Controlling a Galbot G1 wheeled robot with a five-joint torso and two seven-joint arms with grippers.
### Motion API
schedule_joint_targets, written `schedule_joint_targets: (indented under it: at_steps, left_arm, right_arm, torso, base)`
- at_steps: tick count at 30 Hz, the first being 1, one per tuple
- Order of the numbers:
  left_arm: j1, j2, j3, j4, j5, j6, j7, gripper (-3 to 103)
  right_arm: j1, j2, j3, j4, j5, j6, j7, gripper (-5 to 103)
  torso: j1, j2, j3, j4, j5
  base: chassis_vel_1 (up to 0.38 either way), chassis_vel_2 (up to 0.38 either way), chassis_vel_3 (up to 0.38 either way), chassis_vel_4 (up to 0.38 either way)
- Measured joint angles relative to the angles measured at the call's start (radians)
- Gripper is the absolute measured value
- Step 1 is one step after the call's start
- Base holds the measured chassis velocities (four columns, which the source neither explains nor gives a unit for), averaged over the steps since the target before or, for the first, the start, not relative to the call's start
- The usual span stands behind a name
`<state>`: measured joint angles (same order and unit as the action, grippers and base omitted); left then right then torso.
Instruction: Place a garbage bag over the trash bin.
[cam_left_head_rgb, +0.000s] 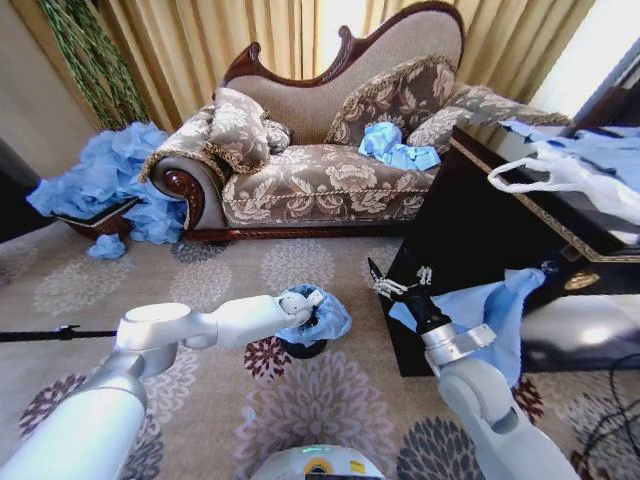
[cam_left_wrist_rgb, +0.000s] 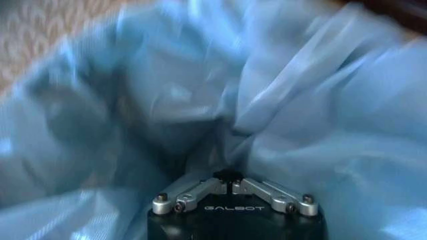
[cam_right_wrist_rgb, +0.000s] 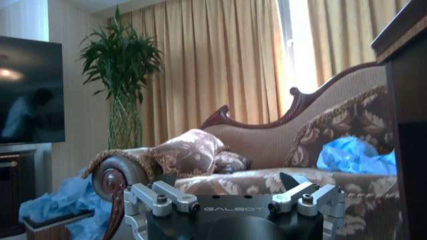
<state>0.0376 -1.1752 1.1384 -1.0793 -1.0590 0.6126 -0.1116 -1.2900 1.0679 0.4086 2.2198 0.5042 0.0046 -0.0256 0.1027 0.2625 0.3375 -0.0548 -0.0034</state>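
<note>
— Left gripper (cam_left_wrist_rgb: 231, 176), fingers closed, plunged deep inside garbage bag (cam_left_head_rgb: 325, 318)?
— Yes; draped over trash bin (cam_left_head_rgb: 303, 348) on carpet. Right gripper (cam_left_head_rgb: 392, 282) hovered beside, spread wide, empty.

Open carpet (cam_left_head_rgb: 300, 420) surrounds the trash bin (cam_left_head_rgb: 303, 348); dark table (cam_left_head_rgb: 470, 230) crowds its right.

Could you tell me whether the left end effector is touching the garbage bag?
Touching. In the left wrist view the left end effector is buried in the garbage bag's folds; the head view shows it inside the bag on the bin.
</note>
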Motion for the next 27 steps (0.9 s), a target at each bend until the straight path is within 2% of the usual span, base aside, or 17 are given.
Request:
schedule_joint_targets:
  at_steps: [2, 4, 5, 6, 8, 10, 11, 14, 15, 17, 19, 22, 24, 27]
  left_arm:
    - [0.004, 0.002, -0.005, 0.001, 0.0, 0.004, 0.0, 0]
    - [0.024, 0.029, -0.044, -0.019, -0.018, 0.042, 0.001, 0]
    - [0.024, 0.029, -0.044, -0.019, -0.018, 0.042, 0.001, 0]
    - [0.029, 0.04, -0.057, -0.033, -0.037, 0.055, 0.001, 0]
    - [0.039, 0.05, -0.098, -0.06, -0.124, 0.101, -0.012, 0]
    - [0.042, 0.051, -0.105, -0.067, -0.144, 0.111, -0.019, 0]
    - [0.044, 0.059, -0.107, -0.092, -0.178, 0.123, -0.024, 0]
    - [0.043, 0.074, -0.104, -0.112, -0.191, 0.125, -0.021, -3]
    - [0.042, 0.086, -0.119, -0.128, -0.194, 0.13, -0.023, 4]
    - [0.04, 0.092, -0.133, -0.138, -0.193, 0.13, -0.027, 6]
    - [0.023, 0.102, -0.153, -0.16, -0.164, 0.13, -0.029, 1]
    - [0.017, 0.096, -0.158, -0.157, -0.138, 0.129, -0.026, 0]
    - [0.015, 0.055, -0.156, -0.101, -0.081, 0.124, -0.011, 0]
    - [0.029, 0.022, -0.149, -0.047, -0.042, 0.102, -0.004, 0]
  right_arm:
    - [0.001, -0.001, -0.003, -0.002, 0.001, 0.0, 0.0, 100]
    - [0.01, -0.007, -0.013, -0.015, 0.005, -0.004, 0.001, 100]
    - [0.01, -0.007, -0.013, -0.015, 0.005, -0.004, 0.001, 100]
    - [0.018, -0.011, -0.017, -0.021, 0.008, -0.006, 0.002, 100]
    - [0.047, -0.016, -0.031, -0.037, 0.016, -0.013, 0.007, 100]
    - [0.057, -0.017, -0.036, -0.042, 0.017, -0.015, 0.009, 100]
    - [0.076, -0.019, -0.045, -0.053, 0.018, -0.016, 0.012, 100]
    - [0.083, -0.022, -0.048, -0.055, 0.018, -0.016, 0.013, 100]
    - [0.084, -0.027, -0.049, -0.055, 0.021, -0.017, 0.015, 100]
    - [0.084, -0.03, -0.049, -0.055, 0.022, -0.017, 0.015, 100]
    - [0.091, -0.035, -0.051, -0.057, 0.024, -0.017, 0.016, 100]
    - [0.095, -0.035, -0.053, -0.057, 0.025, -0.018, 0.016, 100]
    - [0.098, -0.035, -0.06, -0.057, 0.025, -0.019, 0.017, 100]
    - [0.09, -0.035, -0.059, -0.054, 0.025, -0.019, 0.018, 100]
  torso:
    - [0.0, 0.0, 0.0, 0.0, 0.0]
    - [0.0, 0.0, 0.0, -0.0003, 0.0]
    - [0.0, 0.0, 0.0, -0.0003, 0.0]
    - [0.0, 0.0, 0.0, -0.0001, 0.0003]
    - [0.0, 0.0, 0.0, -0.0001, -0.0001]
    - [0.0, 0.0, 0.0, -0.0002, -0.0001]
    - [0.0, 0.0, 0.0, -0.0011, -0.0003]
    - [0.0, 0.0, 0.0, -0.0006, 0.0]
    - [0.0, 0.0, 0.0, -0.0001, -0.0001]
    - [0.0, 0.0, 0.0, 0.0, -0.0004]
    - [0.0, 0.0, 0.0, -0.0004, 0.0003]
    - [0.0, 0.0, 0.0, -0.0004, 0.0003]
    - [0.0, 0.0, 0.0, -0.0003, -0.0001]
    - [0.0, 0.0, 0.0, -0.0005, 0.0003]
  base:
    - [0.0, 0.0, 0.0, 0.0]
    - [0.0, 0.0, 0.0, 0.0]
    - [0.0, 0.0, 0.0, 0.0]
    - [0.0, 0.0, 0.0, 0.0]
    - [0.0, 0.0, 0.0, 0.0]
    - [0.0, 0.0, 0.0, 0.0]
    - [0.0, 0.0, 0.0, 0.0]
    - [0.0, 0.0, 0.0, 0.0]
    - [0.0, 0.0, 0.0, 0.0]
    - [0.0, 0.0, 0.0, 0.0]
    - [0.0, 0.0, 0.0, 0.0]
    - [0.0, 0.0, 0.0, 0.0]
    - [0.0, 0.0, 0.0, 0.0]
    - [0.0, 0.0, 0.0, 0.0]
